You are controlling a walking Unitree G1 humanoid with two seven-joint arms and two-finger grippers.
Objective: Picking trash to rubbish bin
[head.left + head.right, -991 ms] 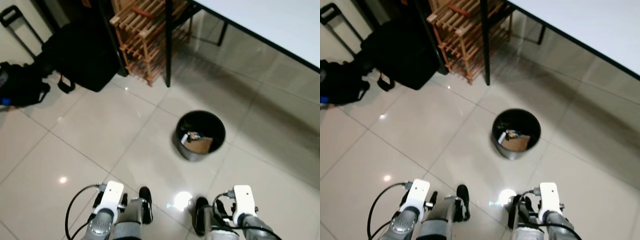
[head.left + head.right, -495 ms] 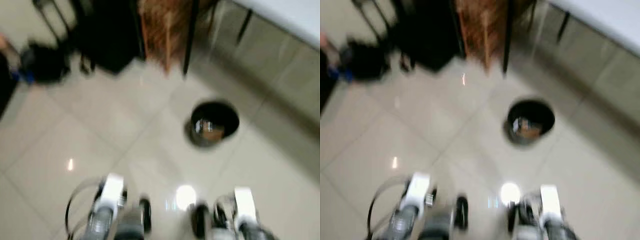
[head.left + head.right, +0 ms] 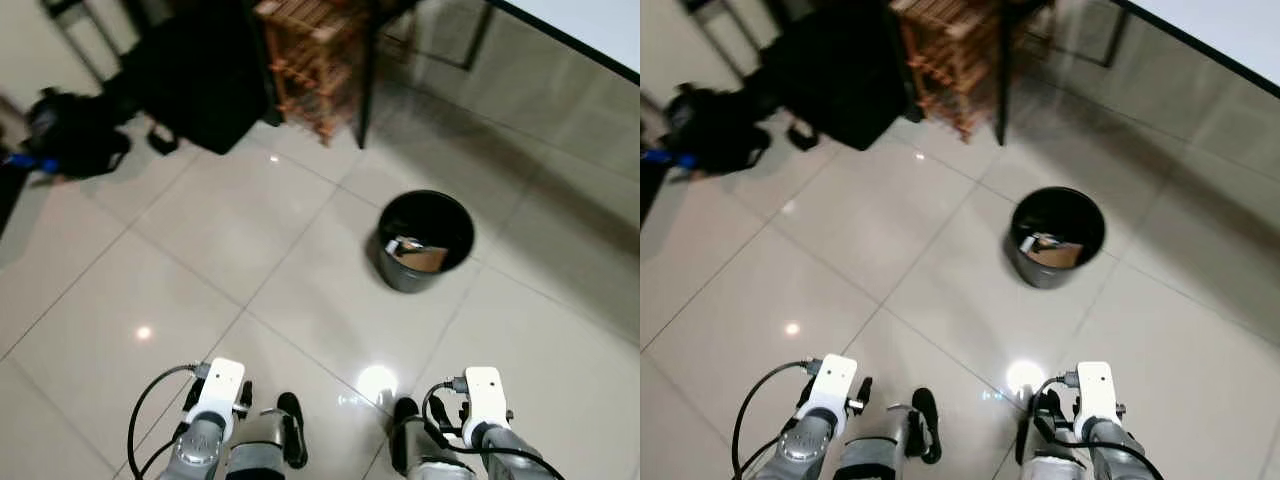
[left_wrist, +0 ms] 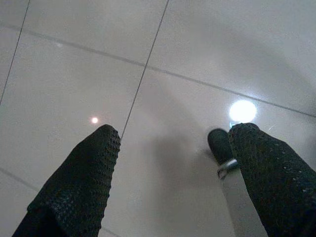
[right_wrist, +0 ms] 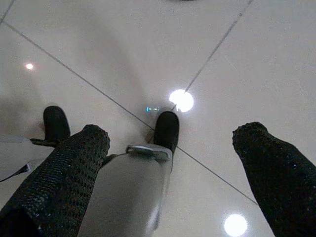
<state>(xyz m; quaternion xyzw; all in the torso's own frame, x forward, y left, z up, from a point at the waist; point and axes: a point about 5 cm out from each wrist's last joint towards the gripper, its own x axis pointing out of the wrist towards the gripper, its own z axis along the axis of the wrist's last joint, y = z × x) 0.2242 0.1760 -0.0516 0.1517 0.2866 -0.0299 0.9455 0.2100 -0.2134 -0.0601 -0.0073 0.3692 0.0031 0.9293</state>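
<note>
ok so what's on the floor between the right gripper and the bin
Nothing: in the left eye view only bare glossy tile and a light reflection lie between the right gripper and the black bin.

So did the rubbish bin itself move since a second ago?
No. The rubbish bin keeps its place against the black table leg and the floor tile seams; the whole picture has shifted, so the camera moved.

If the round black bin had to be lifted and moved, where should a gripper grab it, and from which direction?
Probably the rim of the black bin, taken from above. It stands upright and open-topped on the tiled floor, and its round wall looks too broad to span, so one finger inside and one outside the near edge suits best, away from the cardboard scrap inside.
</note>
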